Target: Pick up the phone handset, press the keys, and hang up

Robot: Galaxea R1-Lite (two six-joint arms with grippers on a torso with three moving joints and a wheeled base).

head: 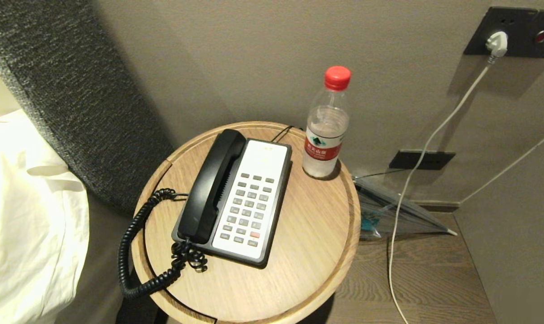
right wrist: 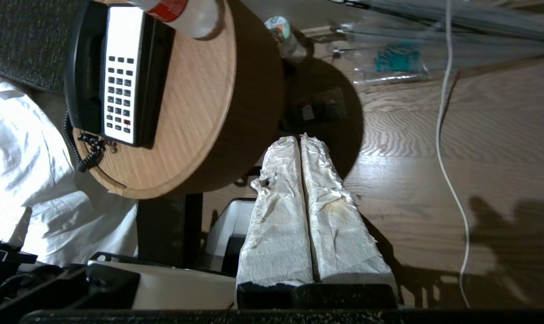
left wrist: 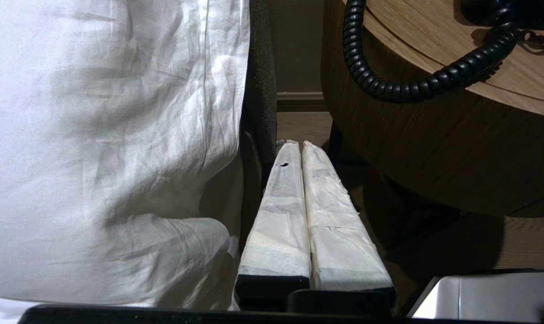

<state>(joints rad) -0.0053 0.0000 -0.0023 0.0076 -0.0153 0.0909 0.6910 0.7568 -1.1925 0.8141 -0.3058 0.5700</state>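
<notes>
Still cradled: handset (head: 213,186) lying lengthwise along base's (head: 254,202) left side. Left hand (left wrist: 301,146) nearer, pressed together below surface (left wrist: 434,148); right hand (right wrist: 300,138) likewise, empty.

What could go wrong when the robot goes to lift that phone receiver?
The water bottle stands close beside the phone base on the small round table; a reaching arm might tip it. The coiled cord hangs over the table edge and could snag or drag the base as the phone handset rises. The left gripper and right gripper are both shut and low beside the table, so they must open first.
</notes>
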